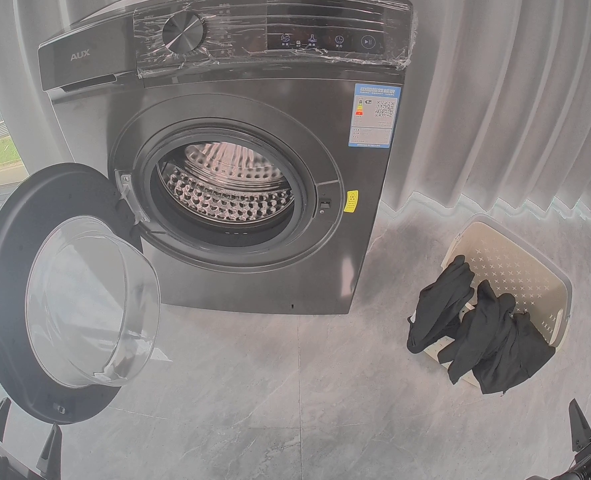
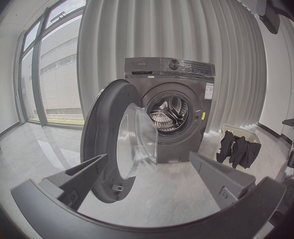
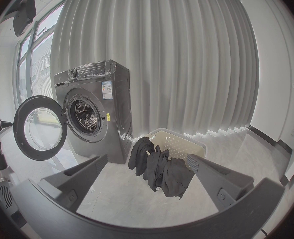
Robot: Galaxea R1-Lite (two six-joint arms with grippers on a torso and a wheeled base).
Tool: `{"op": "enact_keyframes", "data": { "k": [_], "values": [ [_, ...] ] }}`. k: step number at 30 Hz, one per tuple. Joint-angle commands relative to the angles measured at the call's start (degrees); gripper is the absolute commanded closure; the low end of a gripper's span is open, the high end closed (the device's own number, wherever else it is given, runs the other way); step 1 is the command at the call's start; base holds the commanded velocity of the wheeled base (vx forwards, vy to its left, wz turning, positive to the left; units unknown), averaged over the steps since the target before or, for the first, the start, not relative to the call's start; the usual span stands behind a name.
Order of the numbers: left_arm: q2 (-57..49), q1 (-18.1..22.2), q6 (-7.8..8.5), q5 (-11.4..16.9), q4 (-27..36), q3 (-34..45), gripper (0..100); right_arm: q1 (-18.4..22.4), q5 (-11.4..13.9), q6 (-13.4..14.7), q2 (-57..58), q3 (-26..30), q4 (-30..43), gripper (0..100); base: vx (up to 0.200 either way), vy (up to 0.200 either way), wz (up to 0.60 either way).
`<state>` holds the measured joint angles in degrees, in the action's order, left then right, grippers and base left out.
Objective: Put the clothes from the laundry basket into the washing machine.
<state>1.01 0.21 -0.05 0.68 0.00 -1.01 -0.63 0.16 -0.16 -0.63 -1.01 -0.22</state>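
Head view: clothes (image 1: 495, 341) drape laundry basket (image 1: 532, 278); left pincer (image 2: 147, 155), right pincer (image 3: 147, 155) released, empty.

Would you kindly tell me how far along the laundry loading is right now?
Done: the washing machine door stands wide open, and the drum shows no clothes. In hand: nothing; the left gripper and right gripper are both open and empty. Left: all the black clothes, draped over the rim of the laundry basket on the floor beside the machine, must go in.
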Motion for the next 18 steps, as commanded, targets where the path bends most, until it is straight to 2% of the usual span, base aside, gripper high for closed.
{"op": "enact_keyframes", "data": {
  "k": [1,13,18],
  "values": [
    [-1.0,0.1,-0.04,0.0,0.0,1.0,0,-0.1,0.0,0.0,0.3,1.0,0.0,0,0.0,0.0,0.0],
    [-1.0,0.1,-0.04,0.0,0.0,1.0,0,-0.1,0.0,0.0,0.3,1.0,0.0,0,0.0,0.0,0.0],
    [-1.0,0.1,-0.04,0.0,0.0,1.0,0,-0.1,0.0,0.0,0.3,1.0,0.0,0,0.2,0.0,0.0]
  ]
}}
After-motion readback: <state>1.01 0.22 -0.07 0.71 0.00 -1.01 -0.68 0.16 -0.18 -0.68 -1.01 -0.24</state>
